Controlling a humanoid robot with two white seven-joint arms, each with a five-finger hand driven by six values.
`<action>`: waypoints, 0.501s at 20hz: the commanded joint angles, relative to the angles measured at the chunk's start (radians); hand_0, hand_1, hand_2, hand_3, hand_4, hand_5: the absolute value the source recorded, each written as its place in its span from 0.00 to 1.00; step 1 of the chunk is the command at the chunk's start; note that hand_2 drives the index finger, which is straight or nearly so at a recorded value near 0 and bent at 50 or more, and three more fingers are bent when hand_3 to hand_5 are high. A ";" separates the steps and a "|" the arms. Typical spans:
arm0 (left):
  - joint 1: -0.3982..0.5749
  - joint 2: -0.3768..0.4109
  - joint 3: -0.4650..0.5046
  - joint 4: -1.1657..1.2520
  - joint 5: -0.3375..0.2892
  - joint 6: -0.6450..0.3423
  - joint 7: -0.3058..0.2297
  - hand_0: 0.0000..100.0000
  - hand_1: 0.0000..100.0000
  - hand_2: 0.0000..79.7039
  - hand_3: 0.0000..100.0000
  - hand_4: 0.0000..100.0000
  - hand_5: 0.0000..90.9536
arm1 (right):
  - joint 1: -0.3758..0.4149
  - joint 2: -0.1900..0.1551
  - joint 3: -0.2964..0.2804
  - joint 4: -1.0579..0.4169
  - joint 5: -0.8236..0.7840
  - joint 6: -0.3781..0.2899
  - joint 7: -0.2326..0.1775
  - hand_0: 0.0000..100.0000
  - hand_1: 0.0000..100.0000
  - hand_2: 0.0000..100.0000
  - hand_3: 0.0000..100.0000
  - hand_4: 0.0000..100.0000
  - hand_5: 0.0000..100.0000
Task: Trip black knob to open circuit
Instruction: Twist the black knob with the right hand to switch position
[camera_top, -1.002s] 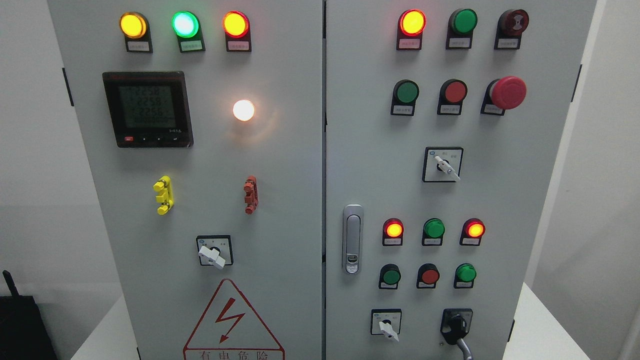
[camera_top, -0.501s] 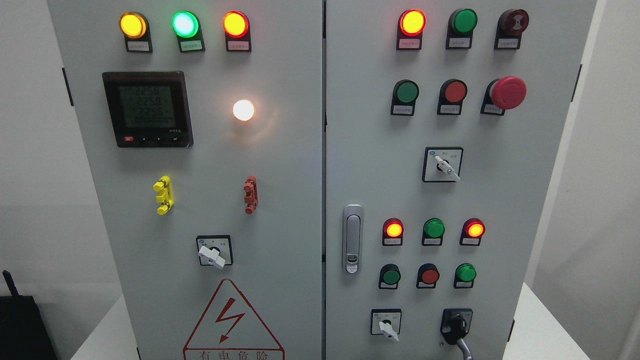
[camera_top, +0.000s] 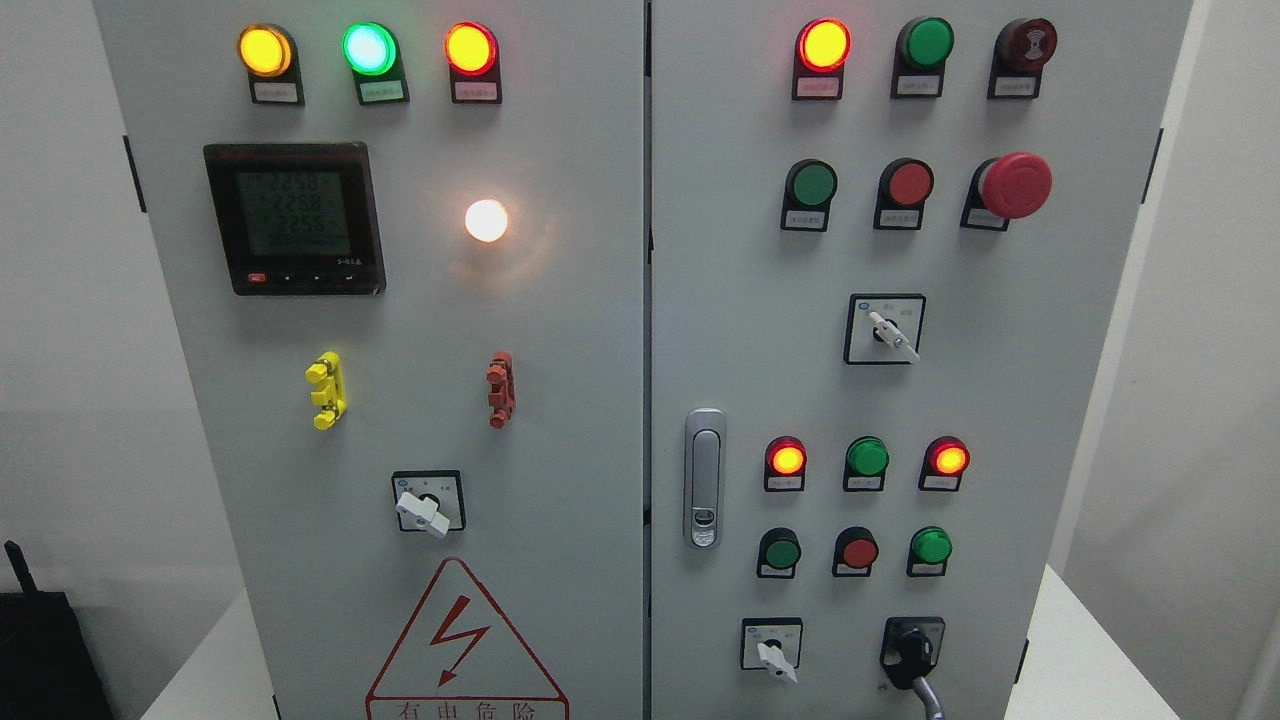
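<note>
- On the left door of the cabinet (camera_top: 560, 330) you have only a white selector (camera_top: 424, 512) near its lower edge; this is not your target.
- The black knob (camera_top: 912, 652) sits at the lower right corner of the right door, just right of another white selector (camera_top: 773, 655).
- Its handle points down and a little to the right, toward the lower edge.
- No hand is in view, so you cannot tell its state; I judge the right arm is nearer.
</note>
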 joint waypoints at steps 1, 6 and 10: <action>-0.004 0.000 0.001 0.000 0.002 -0.002 0.000 0.12 0.39 0.00 0.00 0.00 0.00 | -0.029 0.002 0.048 -0.045 0.005 -0.019 0.044 0.65 0.74 0.00 1.00 0.98 0.91; -0.004 0.000 0.001 0.000 0.002 -0.002 0.000 0.12 0.39 0.00 0.00 0.00 0.00 | -0.031 0.002 0.048 -0.045 0.005 -0.019 0.044 0.65 0.74 0.00 1.00 0.98 0.91; -0.002 0.000 0.001 0.000 0.002 -0.002 0.000 0.12 0.39 0.00 0.00 0.00 0.00 | -0.031 0.002 0.049 -0.045 0.006 -0.021 0.044 0.65 0.74 0.00 1.00 0.98 0.91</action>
